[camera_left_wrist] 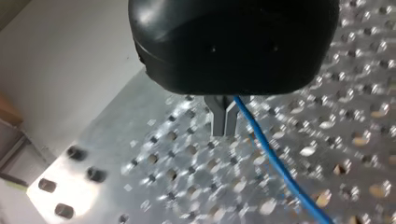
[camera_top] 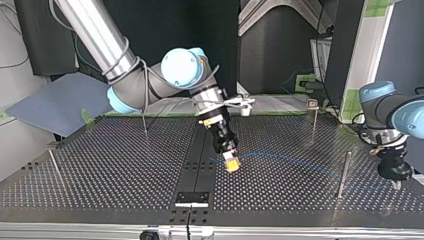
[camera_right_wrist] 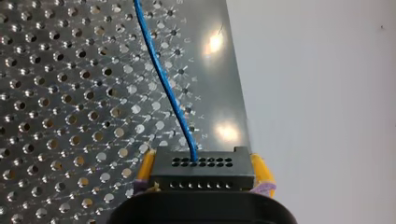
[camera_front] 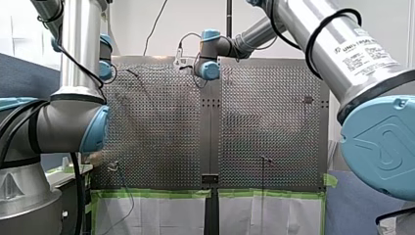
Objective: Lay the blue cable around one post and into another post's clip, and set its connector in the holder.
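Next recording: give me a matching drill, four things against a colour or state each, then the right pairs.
1 cable
2 connector
3 left pincer
4 post

A standing upright
B black, gripped by right pincer
C blue
D metal fingers, together

Pairs: 1-C, 2-B, 3-D, 4-A

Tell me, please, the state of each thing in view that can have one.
right pincer, shut on the connector.
left pincer, shut beside the blue cable.
connector, gripped, with the blue cable plugged into it.
blue cable, running from the connector past the left pincer, in no clip yet.
holder, empty.
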